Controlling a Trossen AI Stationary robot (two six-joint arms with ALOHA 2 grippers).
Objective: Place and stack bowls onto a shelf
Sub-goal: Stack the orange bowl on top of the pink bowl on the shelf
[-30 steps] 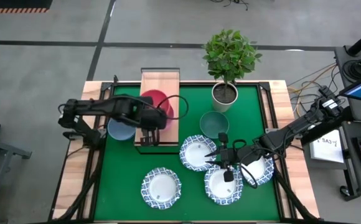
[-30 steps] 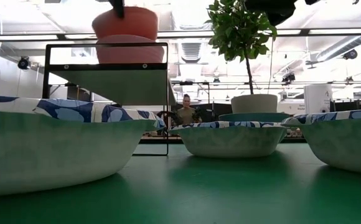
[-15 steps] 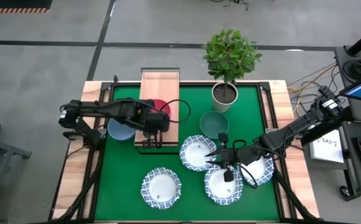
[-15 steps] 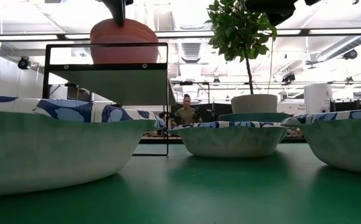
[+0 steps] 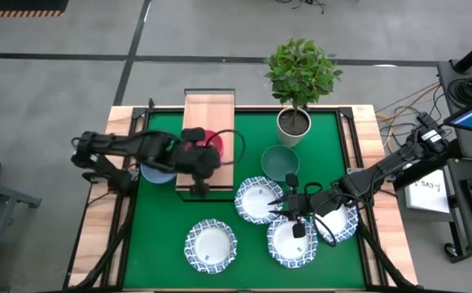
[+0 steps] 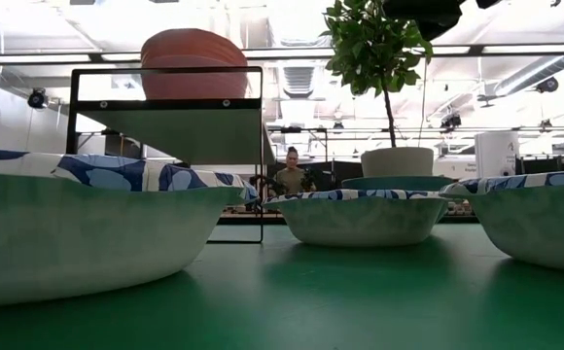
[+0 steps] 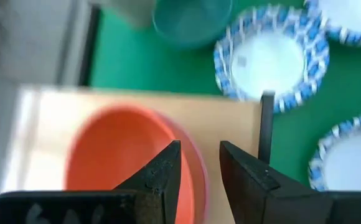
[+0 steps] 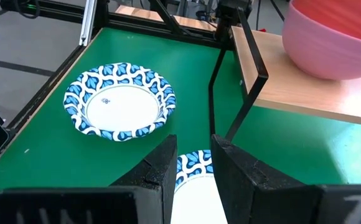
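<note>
The red bowl [image 7: 121,165] sits nested in the pink bowl [image 8: 330,46] on the near end of the light-wood shelf [image 5: 210,106]. In the low view the red bowl [image 6: 193,49] sits tilted in the pink bowl. My left gripper [image 7: 199,168] hovers above that stack's rim, open by a narrow gap and touching nothing. My right gripper [image 8: 193,165] waits, open, above a blue-rimmed white bowl [image 5: 291,240] on the mat. More white bowls [image 5: 258,199] [image 5: 211,246] [image 5: 338,221], the teal bowl [image 5: 281,163] and the blue bowl [image 5: 155,172] rest on the table.
A potted plant [image 5: 294,122] stands at the far side beside the shelf. The shelf's black frame [image 8: 233,81] rises from the green mat [image 5: 163,228]. The far half of the shelf board is bare. A person shows far behind the table [image 6: 290,175].
The red bowl has sunk down into the pink bowl on the shelf and now sits still. My left gripper's finger, which stood at the bowl's top in the low view, has gone up out of that view. The left gripper has drawn slightly toward the table's middle. The right arm kept still.
</note>
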